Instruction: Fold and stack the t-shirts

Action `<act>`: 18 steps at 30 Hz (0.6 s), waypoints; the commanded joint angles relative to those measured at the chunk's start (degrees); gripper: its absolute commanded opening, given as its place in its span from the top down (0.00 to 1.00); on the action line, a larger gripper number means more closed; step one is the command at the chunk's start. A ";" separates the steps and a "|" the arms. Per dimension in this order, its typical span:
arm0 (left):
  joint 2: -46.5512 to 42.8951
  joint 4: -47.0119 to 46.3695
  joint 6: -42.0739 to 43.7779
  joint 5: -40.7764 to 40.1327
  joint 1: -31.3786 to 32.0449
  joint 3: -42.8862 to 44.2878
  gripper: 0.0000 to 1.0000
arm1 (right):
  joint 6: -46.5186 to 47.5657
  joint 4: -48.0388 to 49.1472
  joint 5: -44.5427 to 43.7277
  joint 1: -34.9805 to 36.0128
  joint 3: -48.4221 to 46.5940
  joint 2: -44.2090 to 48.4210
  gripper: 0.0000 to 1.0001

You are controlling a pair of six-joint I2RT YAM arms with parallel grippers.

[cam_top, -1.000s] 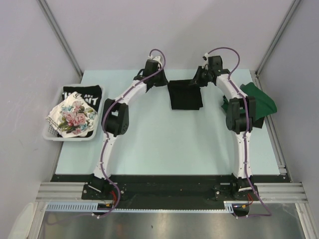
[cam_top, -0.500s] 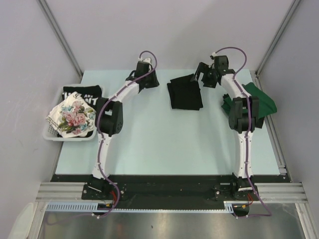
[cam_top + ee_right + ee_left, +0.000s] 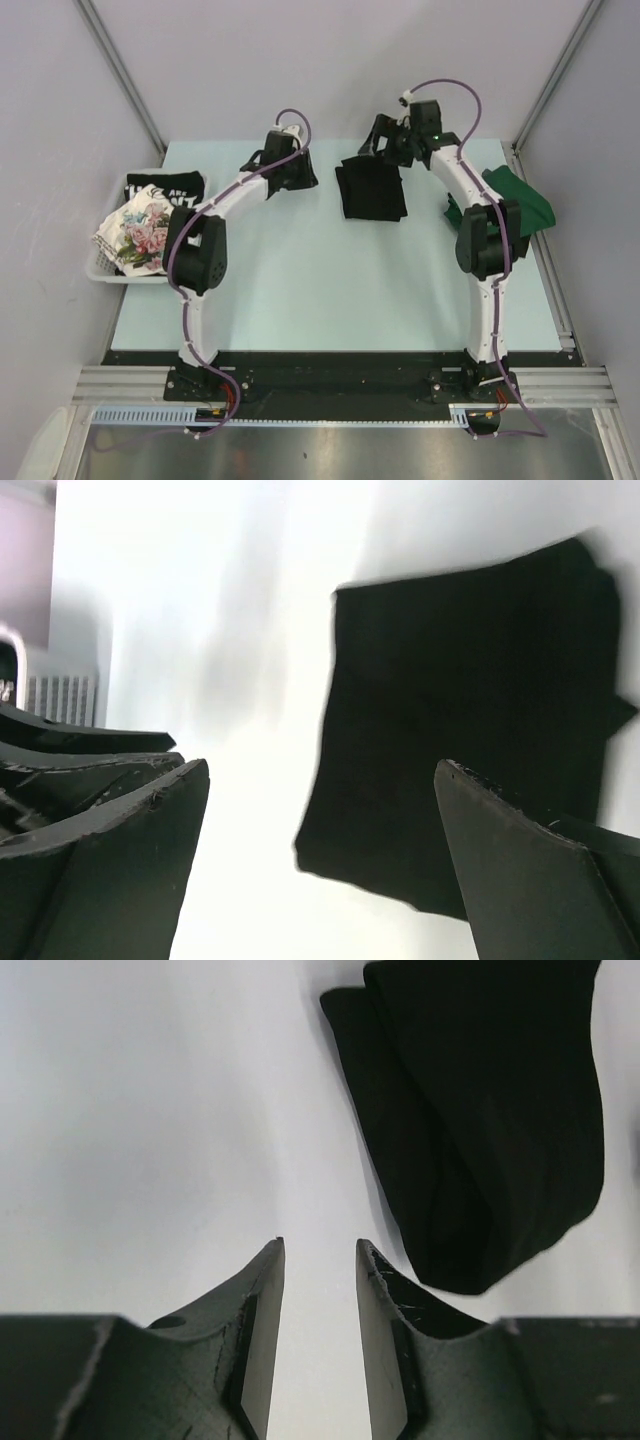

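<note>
On the pale mint table (image 3: 330, 290), a plain black folded cloth t-shirt (image 3: 371, 190) lies toward the far edge and a dark green cloth t-shirt (image 3: 522, 200) at the right edge. The white slatted plastic basket (image 3: 110, 272) holds a black t-shirt with white lettering (image 3: 165, 188) and a white floral-print t-shirt (image 3: 135, 232) with pink roses.

The folded black t-shirt (image 3: 372, 190) before me was soft matt cloth, the surface (image 3: 330, 290) under it smooth with a faint sheen, and my left gripper (image 3: 320, 1252) was matt black plastic, scuffed along its edges.
</note>
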State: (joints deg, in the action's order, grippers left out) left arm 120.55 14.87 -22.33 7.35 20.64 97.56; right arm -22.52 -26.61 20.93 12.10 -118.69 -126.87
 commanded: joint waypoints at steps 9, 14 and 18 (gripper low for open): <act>-23.33 6.04 6.76 -3.22 0.19 -12.39 0.55 | -7.08 3.24 2.71 4.07 8.92 -4.17 0.00; -27.30 7.80 8.88 -5.33 0.19 -12.48 0.53 | -9.64 2.00 4.91 4.86 11.72 -5.76 0.00; -26.95 8.50 7.66 -4.72 0.19 -11.60 0.52 | -10.17 1.66 5.70 5.83 11.21 -7.07 0.00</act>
State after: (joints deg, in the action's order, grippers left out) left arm 94.26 21.63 -15.62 3.29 20.78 85.21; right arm -30.70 -23.07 24.69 16.43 -107.61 -132.16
